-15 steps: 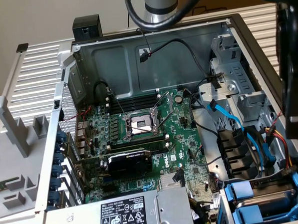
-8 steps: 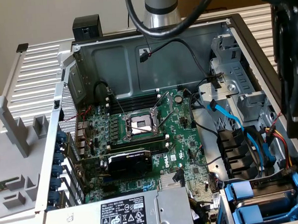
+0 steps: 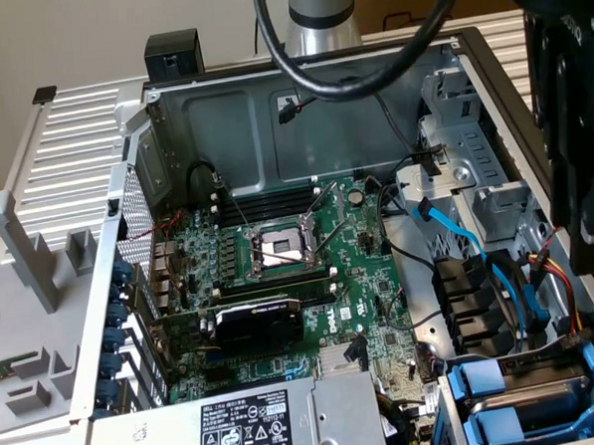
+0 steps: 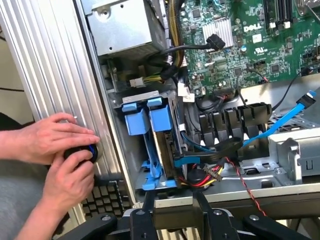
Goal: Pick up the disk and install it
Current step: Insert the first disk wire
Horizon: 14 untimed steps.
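Gripper (image 4: 175, 202) hangs close over the drive bay, jaws part open, nothing visibly held. Disk (image 4: 166, 145) sits in the bay of the case (image 4: 55, 65), among 2 blue carriers. No grip is made; full seating cannot be told. A person's hands (image 4: 65, 155) rest outside.

The motherboard (image 3: 310, 272) lies flat in the case (image 3: 221, 107), with the power supply (image 3: 248, 424) at the case's near edge. The drive cage (image 4: 145, 96) sits in the near corner on the exterior view's right, two disk carriers (image 3: 480, 384) side by side in it. Outside the case wall I see two hands (image 4: 50, 137) together beside a keyboard (image 4: 102, 197).
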Each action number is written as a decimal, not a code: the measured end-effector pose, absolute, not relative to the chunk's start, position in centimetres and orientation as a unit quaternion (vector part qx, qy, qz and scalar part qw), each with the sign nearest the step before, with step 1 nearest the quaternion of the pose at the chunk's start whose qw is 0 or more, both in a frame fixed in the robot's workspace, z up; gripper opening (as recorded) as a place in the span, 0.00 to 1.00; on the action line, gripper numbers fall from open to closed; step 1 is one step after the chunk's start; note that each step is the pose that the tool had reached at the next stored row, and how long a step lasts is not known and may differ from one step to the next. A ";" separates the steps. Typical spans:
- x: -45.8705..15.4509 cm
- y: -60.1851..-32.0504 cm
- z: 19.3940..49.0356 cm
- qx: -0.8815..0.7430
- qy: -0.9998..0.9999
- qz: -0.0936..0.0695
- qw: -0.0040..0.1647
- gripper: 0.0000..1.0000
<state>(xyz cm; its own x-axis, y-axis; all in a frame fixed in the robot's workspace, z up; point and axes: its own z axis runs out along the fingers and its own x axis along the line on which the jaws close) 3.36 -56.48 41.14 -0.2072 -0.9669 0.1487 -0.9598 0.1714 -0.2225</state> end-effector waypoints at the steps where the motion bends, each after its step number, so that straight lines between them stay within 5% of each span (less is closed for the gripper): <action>1: 3.4 -56.5 41.1 -0.635 0.761 -0.133 0.012 0.43; 14: 3.4 -56.5 40.6 -0.703 0.701 -0.115 -0.004 0.43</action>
